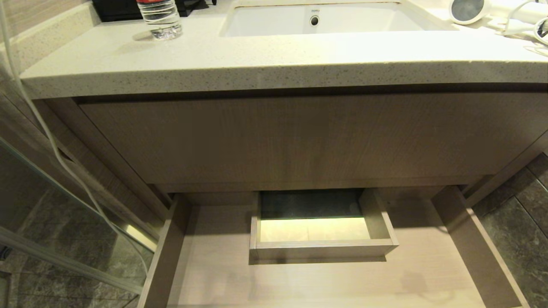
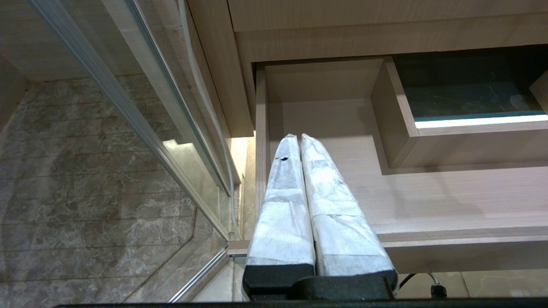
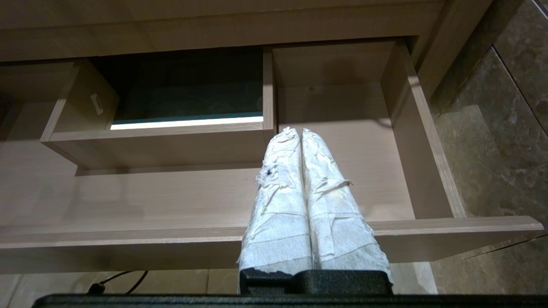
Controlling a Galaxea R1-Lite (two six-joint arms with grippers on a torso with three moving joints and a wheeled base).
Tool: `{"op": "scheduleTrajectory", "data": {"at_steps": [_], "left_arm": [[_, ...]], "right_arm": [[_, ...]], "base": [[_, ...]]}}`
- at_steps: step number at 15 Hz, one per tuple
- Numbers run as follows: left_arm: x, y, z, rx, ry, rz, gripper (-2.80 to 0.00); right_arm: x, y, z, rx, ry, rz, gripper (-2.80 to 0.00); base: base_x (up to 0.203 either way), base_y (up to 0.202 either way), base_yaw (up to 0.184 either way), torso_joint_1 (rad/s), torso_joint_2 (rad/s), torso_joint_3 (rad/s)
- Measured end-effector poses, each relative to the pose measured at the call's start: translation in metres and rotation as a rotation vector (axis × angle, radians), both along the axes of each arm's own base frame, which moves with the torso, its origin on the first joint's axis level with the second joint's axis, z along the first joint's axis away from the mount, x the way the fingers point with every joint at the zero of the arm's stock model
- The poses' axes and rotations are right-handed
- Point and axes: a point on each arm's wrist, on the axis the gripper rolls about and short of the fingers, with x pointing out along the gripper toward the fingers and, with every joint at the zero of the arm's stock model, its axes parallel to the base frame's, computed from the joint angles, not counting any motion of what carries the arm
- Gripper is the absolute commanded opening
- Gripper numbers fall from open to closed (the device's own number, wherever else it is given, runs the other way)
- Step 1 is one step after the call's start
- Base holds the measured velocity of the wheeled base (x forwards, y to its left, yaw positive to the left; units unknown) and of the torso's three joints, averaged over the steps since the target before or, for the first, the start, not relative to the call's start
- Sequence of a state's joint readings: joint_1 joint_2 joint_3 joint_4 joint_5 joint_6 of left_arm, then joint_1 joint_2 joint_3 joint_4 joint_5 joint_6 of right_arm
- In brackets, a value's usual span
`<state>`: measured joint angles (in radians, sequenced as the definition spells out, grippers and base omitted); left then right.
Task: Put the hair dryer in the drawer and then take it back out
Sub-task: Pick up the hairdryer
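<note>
The vanity's countertop [image 1: 274, 55] fills the far third of the head view, with the sink [image 1: 274, 23] sunk in its middle. Below it the drawer [image 1: 479, 256] stands pulled out towards the robot, wide and shallow, its pale wood floor bare. Nothing of the task lies in it. An open-bottomed box [image 1: 323, 248] rises around a cut-out at the far middle of the drawer and is also empty.

The hair dryer [image 1: 471, 9] lies on the countertop at the far right, grey round end towards the sink, cord beside it. A water bottle [image 1: 160, 19] stands far left.

By my reading, the first step has not begun: the drawer is ready, the dryer unfetched. The next move calls for an arm, likely the right, to rise to the counter and spread its fingers around the barrel or handle.

The left gripper [image 2: 296, 137] hangs near the drawer's left end, the right gripper [image 3: 296, 130] near its right end. Both are pressed together on nothing.
</note>
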<state>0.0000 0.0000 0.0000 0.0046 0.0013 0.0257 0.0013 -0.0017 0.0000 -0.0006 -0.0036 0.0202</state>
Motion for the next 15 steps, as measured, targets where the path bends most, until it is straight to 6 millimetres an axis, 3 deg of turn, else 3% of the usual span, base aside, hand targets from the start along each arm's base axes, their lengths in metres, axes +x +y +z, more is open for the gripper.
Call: {"op": "scheduleTrajectory", "data": {"at_steps": [5, 11, 15], "left_arm": [[0.0, 0.0, -0.0001, 0.004, 0.001, 0.0, -2.8], [0.0, 0.0, -0.0002, 0.009, 0.002, 0.001, -2.8], [0.0, 0.0, -0.0003, 0.009, 0.003, 0.001, -2.8]], "right_arm": [[0.0, 0.0001, -0.0001, -0.025, 0.002, 0.005, -2.8], [0.0, 0.0001, -0.0001, -0.048, 0.001, 0.006, -2.8], [0.0, 0.0001, 0.0, -0.047, 0.001, 0.004, -2.8]], "base": [[0.0, 0.0, 0.0, 0.005, 0.0, 0.012], [0.0, 0.0, 0.0, 0.451, -0.15, 0.299], [0.0, 0.0, 0.0, 0.143, -0.05, 0.089]]}}
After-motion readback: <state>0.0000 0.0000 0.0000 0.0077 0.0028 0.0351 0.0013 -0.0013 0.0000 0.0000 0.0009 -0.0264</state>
